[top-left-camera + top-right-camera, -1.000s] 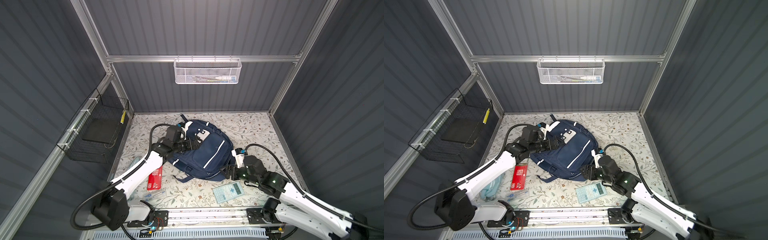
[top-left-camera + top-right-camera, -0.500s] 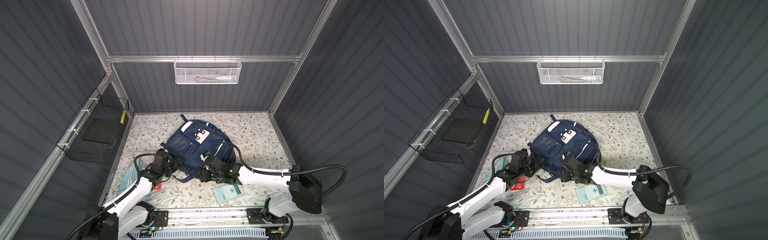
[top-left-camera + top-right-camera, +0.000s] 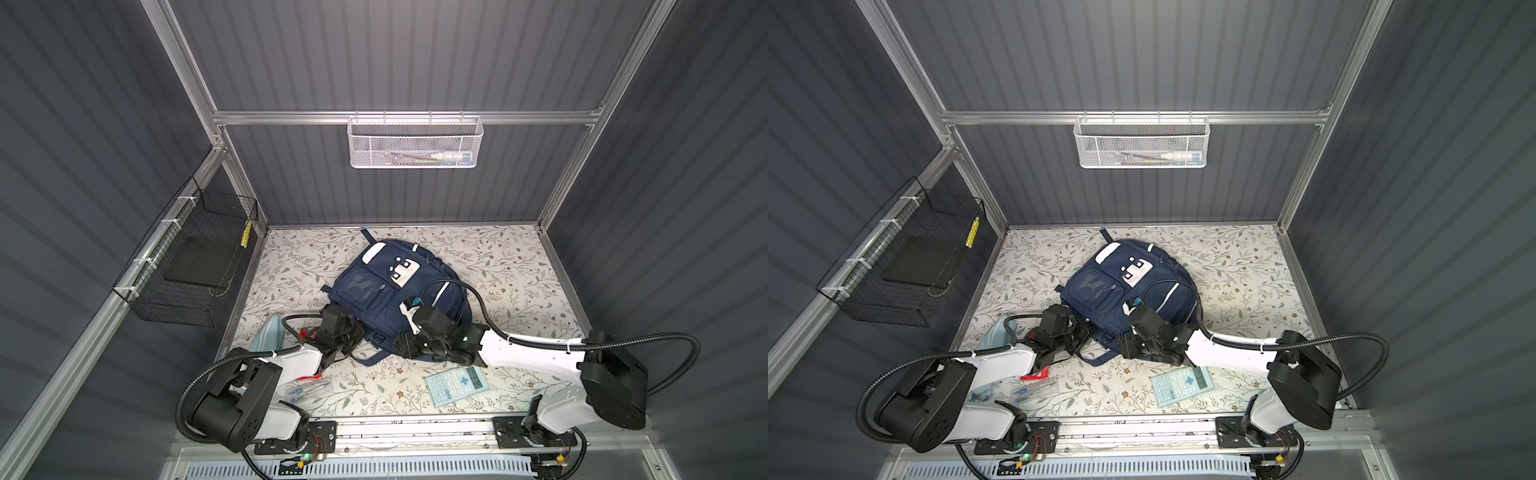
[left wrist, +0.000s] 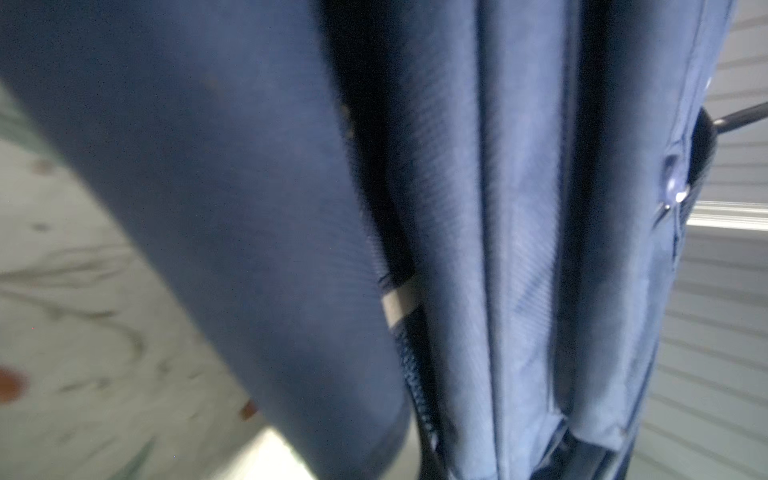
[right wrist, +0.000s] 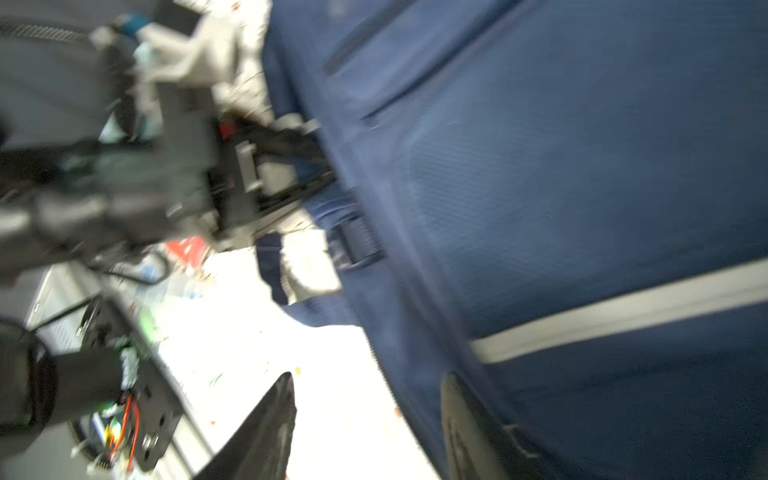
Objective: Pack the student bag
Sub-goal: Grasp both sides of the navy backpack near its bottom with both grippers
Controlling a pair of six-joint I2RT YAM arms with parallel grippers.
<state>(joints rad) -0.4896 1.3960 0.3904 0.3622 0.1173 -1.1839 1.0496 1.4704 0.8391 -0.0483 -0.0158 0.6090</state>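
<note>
On the left, a light-blue striped fabric pouch (image 3: pixel 266 345) and a clear plastic packet of small stationery (image 3: pixel 305 390) lie loose on the floral-patterned bench (image 3: pixel 498 266). They are within the left arm's reach and presumably still have to go in. Just beyond them, the left gripper (image 3: pixel 355 334) sits low at the near-left edge of the large navy blue fabric student bag (image 3: pixel 374 291). Its jaws are pressed together, apparently pinching a fold of that edge, which would anchor the bag. The bag lies flat in the middle of the bench, front pockets up. At its near-right edge, the right gripper (image 5: pixel 368 399) holds its jaws spread astride the seam, not clamped. A second hold there would let the two arms pull the opening apart. Further right, a pale blue calculator (image 3: pixel 455 384) lies unpacked.
</note>
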